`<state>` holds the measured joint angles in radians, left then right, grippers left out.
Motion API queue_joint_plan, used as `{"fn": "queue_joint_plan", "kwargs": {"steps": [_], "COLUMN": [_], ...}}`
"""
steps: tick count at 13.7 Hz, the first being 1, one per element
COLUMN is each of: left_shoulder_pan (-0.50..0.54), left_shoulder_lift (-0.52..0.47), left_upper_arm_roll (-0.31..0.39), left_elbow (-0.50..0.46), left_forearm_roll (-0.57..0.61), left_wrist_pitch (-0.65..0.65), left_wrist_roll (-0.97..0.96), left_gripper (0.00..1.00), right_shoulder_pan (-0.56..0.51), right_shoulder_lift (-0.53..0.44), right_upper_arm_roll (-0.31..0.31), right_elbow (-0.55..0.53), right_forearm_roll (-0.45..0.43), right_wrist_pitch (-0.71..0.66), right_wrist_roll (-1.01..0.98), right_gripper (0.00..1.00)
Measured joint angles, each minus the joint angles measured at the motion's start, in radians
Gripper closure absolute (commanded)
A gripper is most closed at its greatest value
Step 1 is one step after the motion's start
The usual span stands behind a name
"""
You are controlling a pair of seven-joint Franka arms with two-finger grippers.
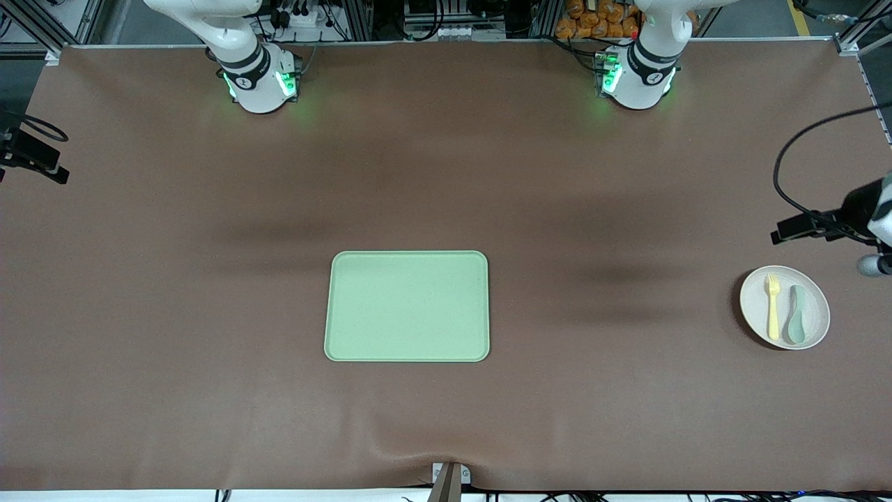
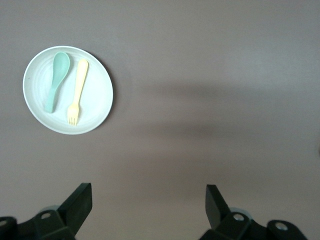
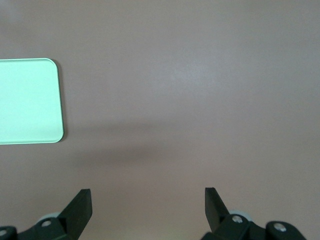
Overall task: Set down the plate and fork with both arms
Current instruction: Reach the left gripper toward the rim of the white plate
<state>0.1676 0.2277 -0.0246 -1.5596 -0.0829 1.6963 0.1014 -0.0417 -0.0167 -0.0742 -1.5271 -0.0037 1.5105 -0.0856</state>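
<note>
At the left arm's end of the tabletop [image 1: 209, 209], the plate [image 1: 752, 307] carries fork [image 1: 773, 307] and spoon [image 1: 796, 315], fork tines at 12 o'clock. Left gripper [image 2: 149, 202] and right gripper [image 3: 148, 202] hover over bare tabletop, jaws spread, empty, bases cut off; green tray [image 1: 407, 306] lies central.

High front camera; wrist cameras face tabletop [image 1: 557, 174].

Yellow fork [image 1: 773, 307] flat on beige plate [image 1: 756, 317]

A brown cloth [image 1: 446, 174] is covering the table, soft shadows are lying across it, and metal framing [image 1: 390, 17] is edging it.
</note>
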Motion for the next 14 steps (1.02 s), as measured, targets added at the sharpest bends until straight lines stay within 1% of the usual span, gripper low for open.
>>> {"fn": "queue_joint_plan", "kwargs": {"steps": [2,5,8,14], "left_shoulder_pan": [0.054,0.103,0.135,0.22], "left_shoulder_lift": [0.072,0.163,0.227,0.394], "left_upper_arm_roll": [0.001,0.001,0.001,0.001], "left_elbow": [0.039,0.068,0.072,0.075], "left_forearm_roll": [-0.036,-0.06,-0.097,-0.116], "left_wrist_pitch": [0.016,0.087,0.134,0.331], "left_wrist_roll": [0.083,0.176,0.243,0.454], "left_gripper": [0.0,0.0,0.0,0.0], "right_shoulder_pan": [0.0,0.0,0.0,0.0], "right_shoulder_lift": [0.0,0.0,0.0,0.0], "right_upper_arm_roll": [0.0,0.0,0.0,0.0], "right_elbow": [0.0,0.0,0.0,0.0], "right_forearm_roll": [0.0,0.0,0.0,0.0], "right_wrist_pitch": [0.0,0.0,0.0,0.0], "right_wrist_roll": [0.0,0.0,0.0,0.0], "right_gripper": [0.0,0.0,0.0,0.0]}}
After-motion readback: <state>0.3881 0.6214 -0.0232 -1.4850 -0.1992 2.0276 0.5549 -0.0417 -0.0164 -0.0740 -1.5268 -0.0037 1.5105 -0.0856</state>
